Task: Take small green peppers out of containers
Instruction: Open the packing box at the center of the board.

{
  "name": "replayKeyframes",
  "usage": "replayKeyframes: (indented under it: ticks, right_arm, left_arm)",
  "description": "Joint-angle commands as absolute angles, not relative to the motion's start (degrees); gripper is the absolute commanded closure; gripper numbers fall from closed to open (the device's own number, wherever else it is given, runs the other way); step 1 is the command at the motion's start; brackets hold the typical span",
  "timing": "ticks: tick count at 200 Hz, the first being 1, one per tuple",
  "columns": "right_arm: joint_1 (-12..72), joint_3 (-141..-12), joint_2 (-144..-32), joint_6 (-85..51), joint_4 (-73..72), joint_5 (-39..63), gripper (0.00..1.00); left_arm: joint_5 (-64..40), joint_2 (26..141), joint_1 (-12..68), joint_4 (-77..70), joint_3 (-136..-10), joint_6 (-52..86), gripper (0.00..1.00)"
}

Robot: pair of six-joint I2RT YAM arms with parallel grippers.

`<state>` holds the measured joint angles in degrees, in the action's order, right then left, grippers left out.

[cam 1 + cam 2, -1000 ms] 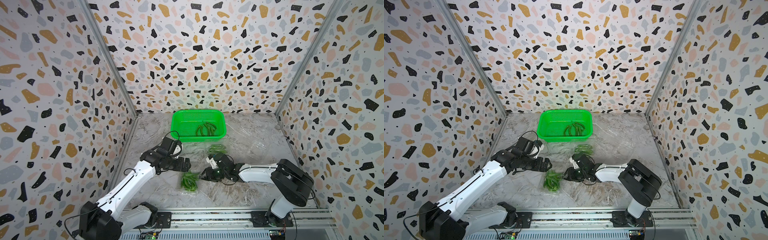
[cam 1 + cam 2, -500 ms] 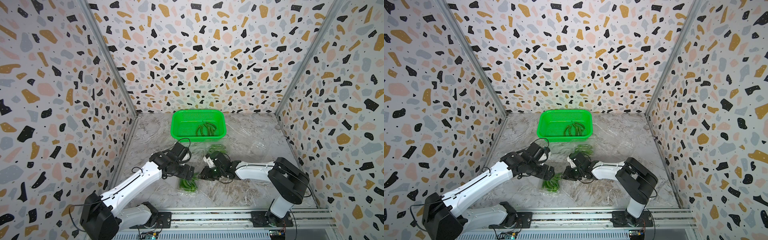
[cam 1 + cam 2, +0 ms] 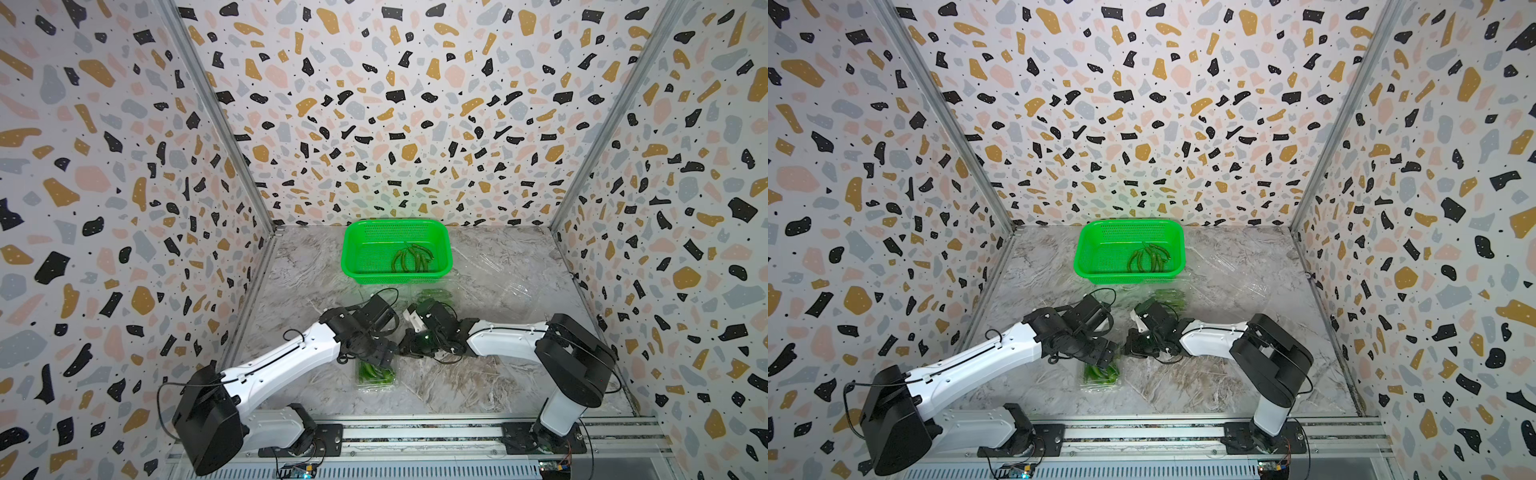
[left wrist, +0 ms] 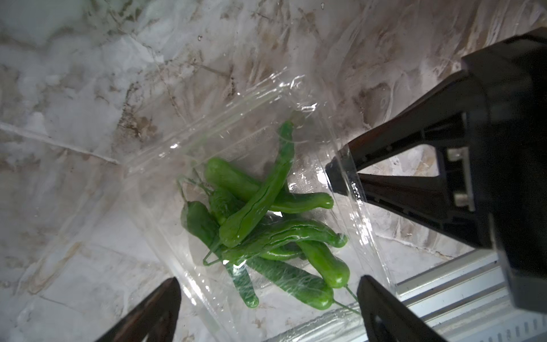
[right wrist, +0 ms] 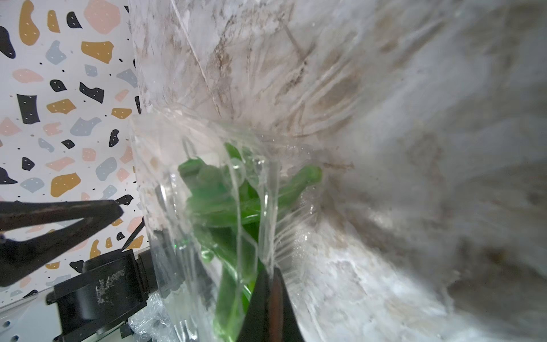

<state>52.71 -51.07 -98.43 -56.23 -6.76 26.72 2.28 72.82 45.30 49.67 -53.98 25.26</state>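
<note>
A clear container [image 3: 376, 376] [image 3: 1100, 376] lies near the front of the table with several small green peppers [image 4: 266, 213] [image 5: 219, 201] inside. My left gripper [image 4: 266, 299] [image 3: 386, 358] hovers over it, open, one finger on each side of the pack's end and neither touching it. My right gripper [image 5: 268, 296] [image 4: 337, 174] [image 3: 409, 345] is shut on the pack's thin plastic edge. A second container [image 3: 432, 296] [image 3: 1169, 296] with peppers lies behind the right wrist.
A bright green basket [image 3: 395, 223] [image 3: 1129, 223] at the back holds several loose peppers [image 3: 411, 259]. Crinkled clear plastic [image 3: 511, 291] lies to its right. The metal rail [image 3: 415, 432] runs along the front edge, and patterned walls close in three sides.
The left arm swung right and forward over the near pack, and its jaws narrowed somewhat. The right gripper closed on the pack's edge.
</note>
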Motion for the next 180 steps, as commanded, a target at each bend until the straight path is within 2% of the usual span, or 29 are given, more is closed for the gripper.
replayKeyframes:
  ticks: [1, 109, 180]
  right_arm:
    - [53.56, -53.0, -98.69, -57.11, -5.69, 26.26, 1.0]
    - [54.69, -49.01, -95.58, -65.49, -12.84, 25.06, 1.0]
    - [54.84, -46.07, -92.46, -66.9, -12.84, 24.77, 1.0]
  left_arm:
    - [4.91, 73.99, 46.37, 49.4, -54.76, 28.94, 0.07]
    - [8.56, 78.4, 49.04, 45.48, -54.64, 37.31, 0.07]
    - [21.0, 80.98, 50.08, 48.21, -53.79, 37.88, 0.11]
